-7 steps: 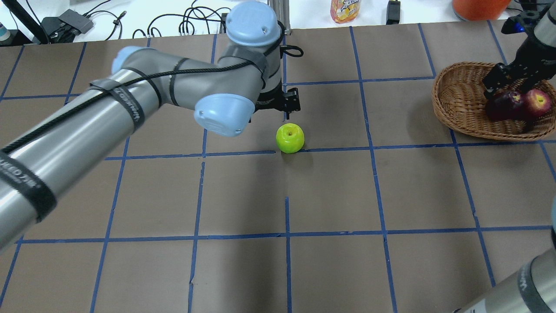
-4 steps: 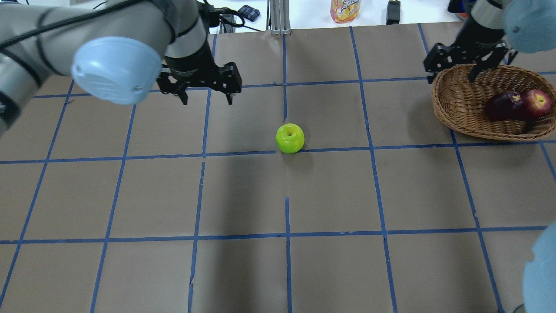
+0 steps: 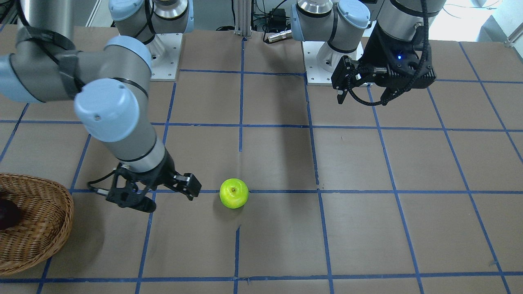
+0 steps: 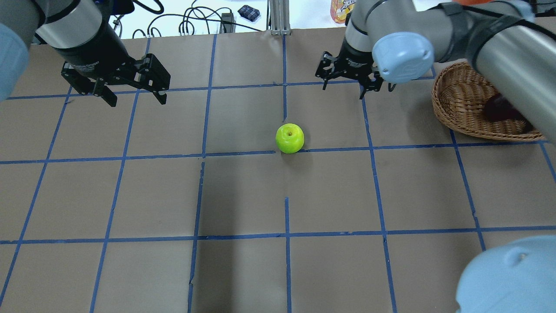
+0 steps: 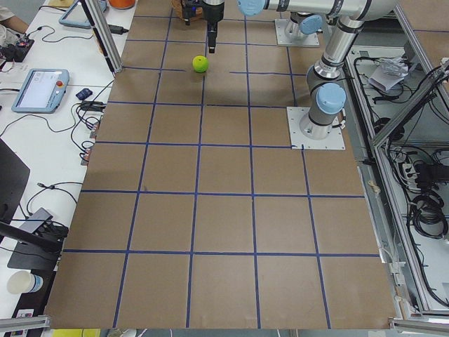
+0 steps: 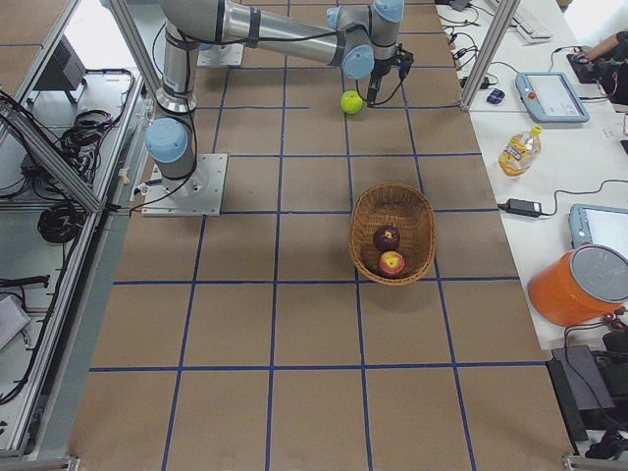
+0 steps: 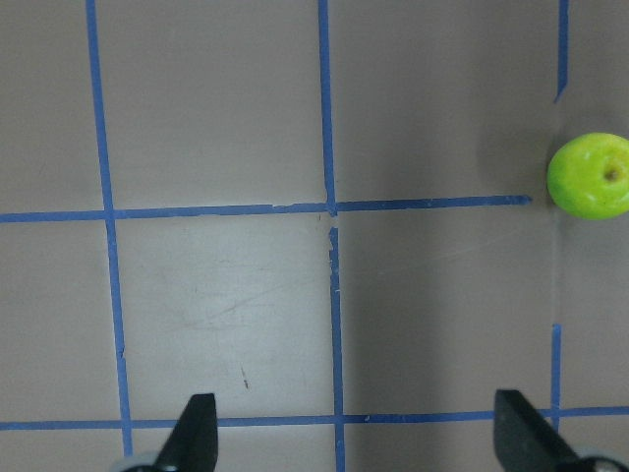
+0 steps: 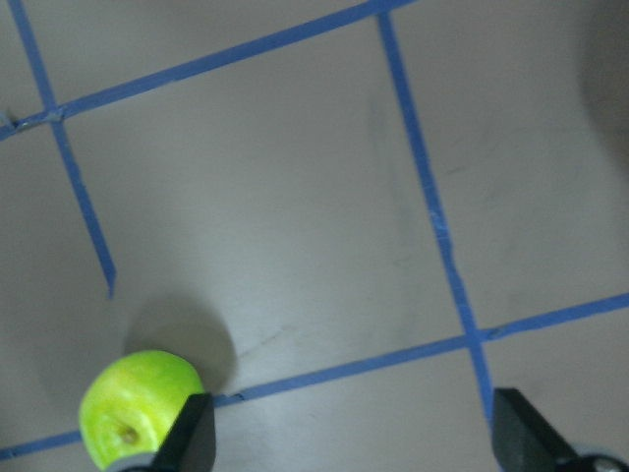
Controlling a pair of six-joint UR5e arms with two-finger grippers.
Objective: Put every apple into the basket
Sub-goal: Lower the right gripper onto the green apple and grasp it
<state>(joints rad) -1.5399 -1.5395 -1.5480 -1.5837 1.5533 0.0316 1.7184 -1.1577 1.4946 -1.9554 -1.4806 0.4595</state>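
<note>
The lime green apple (image 4: 289, 138) lies alone on the brown table near its middle; it also shows in the front view (image 3: 233, 193). The wicker basket (image 4: 462, 102) stands at the right, with the maroon apple (image 6: 387, 237) and the red apple (image 6: 392, 263) inside. In the overhead view my right arm hides the red apple. My right gripper (image 4: 343, 90) is open and empty, hovering between the green apple and the basket, beyond the apple. Its wrist view shows the green apple (image 8: 142, 408) by its left finger. My left gripper (image 4: 137, 101) is open and empty, far left of the apple.
The table is marked with a blue tape grid. A drink bottle (image 4: 343, 11) and cables lie past the far edge. An orange bucket (image 6: 579, 285) and tablets sit on the side bench. The arm base plates (image 3: 163, 53) are on the robot's side.
My left gripper has drawn back to the left, away from the green apple. My right gripper has left the basket and moved left towards the green apple. The apples have not moved.
</note>
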